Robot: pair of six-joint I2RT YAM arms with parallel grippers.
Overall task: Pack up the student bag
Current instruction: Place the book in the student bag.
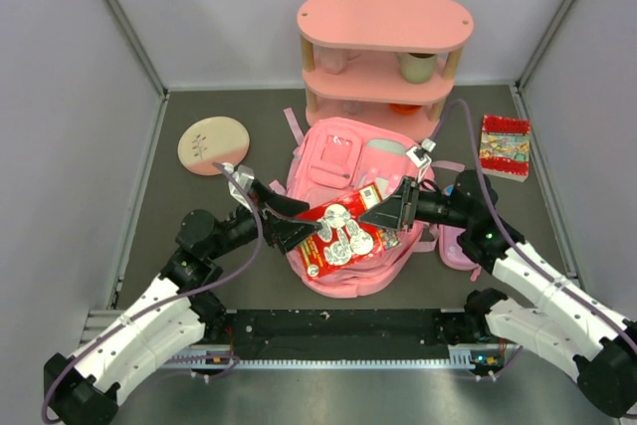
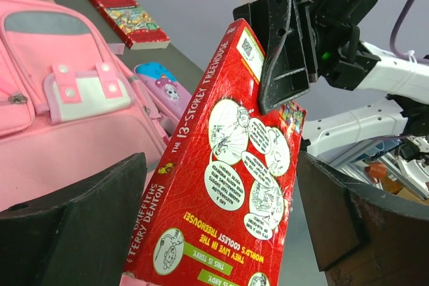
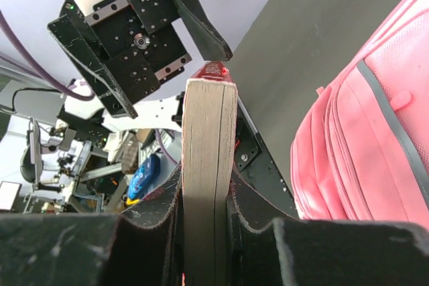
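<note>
Black base rail (image 1: 338, 330) at the near edge of the table (image 1: 199, 236); beyond it a glossy red book (image 1: 343, 233) over the soft pink student bag (image 1: 343, 156) at the table's middle.
From above, the right gripper (image 1: 383, 214) is clamped on the book's right corner, and the left gripper (image 1: 299, 234) gapes wide around its left end. In the left wrist view, flat black fingers (image 2: 74, 232) stand far apart on both sides of the cover, holding nothing. In the right wrist view, the jaws squeeze the matte page block; the fabric bag is at the right.
</note>
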